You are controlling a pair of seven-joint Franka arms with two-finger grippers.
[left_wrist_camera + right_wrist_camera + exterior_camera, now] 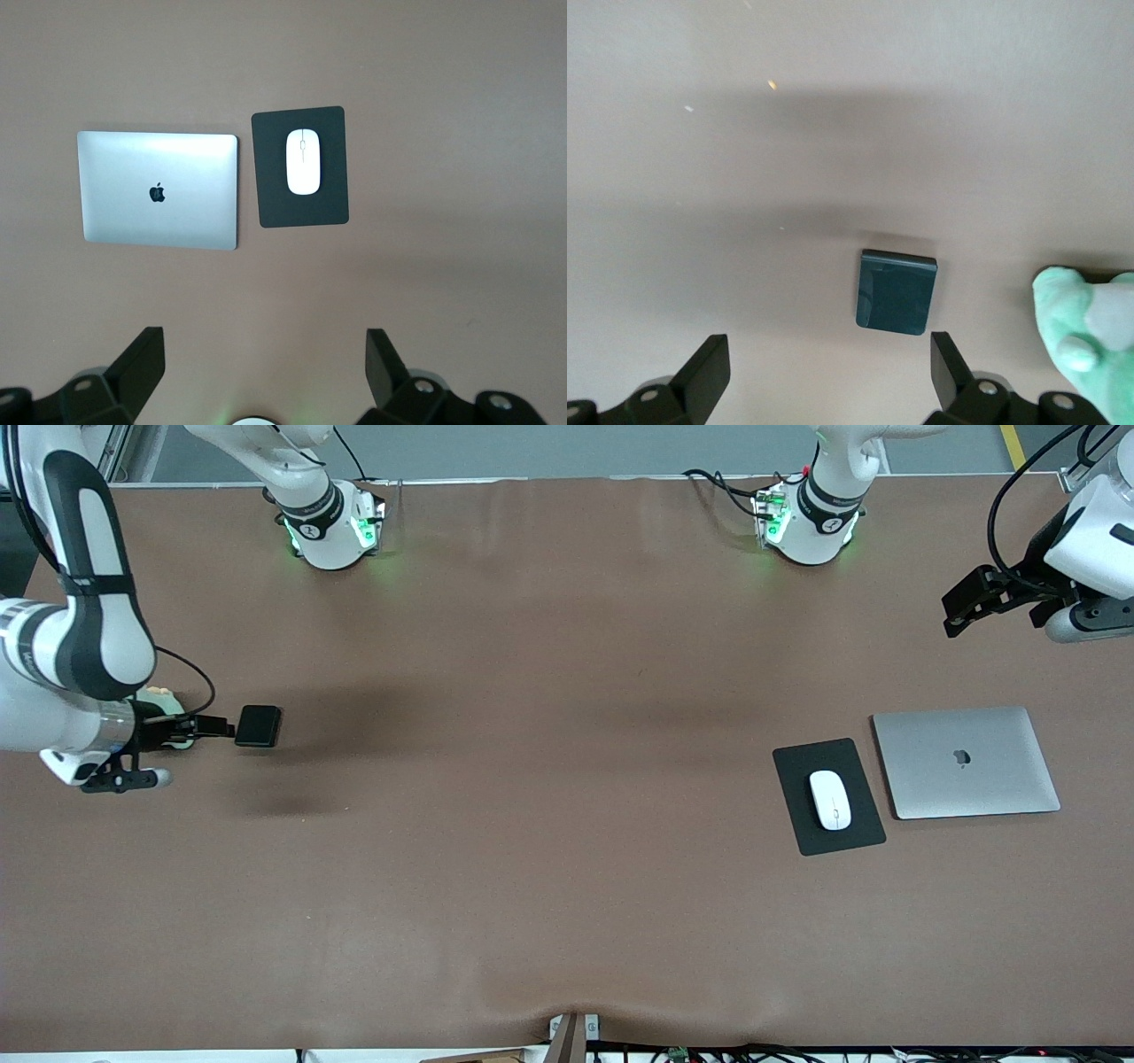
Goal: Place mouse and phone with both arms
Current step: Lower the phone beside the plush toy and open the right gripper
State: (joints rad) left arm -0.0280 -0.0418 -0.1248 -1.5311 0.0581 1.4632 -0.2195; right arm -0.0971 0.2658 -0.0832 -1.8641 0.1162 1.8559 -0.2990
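The black phone (259, 726) lies flat on the brown table toward the right arm's end; it also shows in the right wrist view (895, 290). My right gripper (220, 728) hangs in the air close beside it, open and empty (828, 354). The white mouse (829, 799) rests on a black mouse pad (802, 766) toward the left arm's end, and shows in the left wrist view (303, 161). My left gripper (961, 608) is raised high over the table's end, open and empty (264, 350), well apart from the mouse.
A closed silver laptop (966, 762) lies beside the mouse pad (275, 204), also in the left wrist view (158, 190). A pale green soft object (1090, 328) lies by the right wrist (164, 693). The brown table (549, 779) is bare between phone and mouse pad.
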